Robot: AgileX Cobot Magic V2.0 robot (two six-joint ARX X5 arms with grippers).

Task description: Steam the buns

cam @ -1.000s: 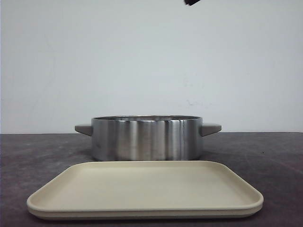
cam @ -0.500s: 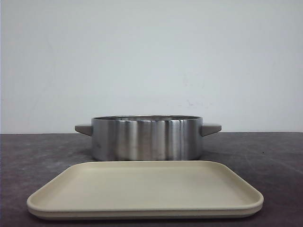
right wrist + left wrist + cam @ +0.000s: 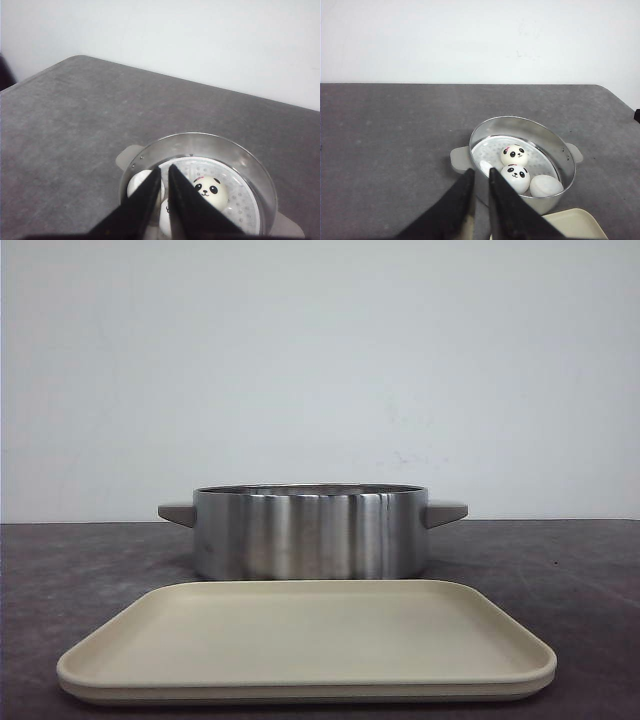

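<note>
Both grippers, left (image 3: 481, 172) and right (image 3: 165, 170), hovered above the pot (image 3: 560, 150), nearly closed and empty. Buns (image 3: 515, 178) lay inside the pot; tray (image 3: 300, 640) bare. Judged best: retreat without nudging the pot.

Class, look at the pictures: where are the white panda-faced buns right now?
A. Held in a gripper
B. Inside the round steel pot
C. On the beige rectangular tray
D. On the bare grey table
B: the left wrist view shows the white panda-faced buns on the perforated floor inside the round steel pot, while the beige rectangular tray holds none.
</note>
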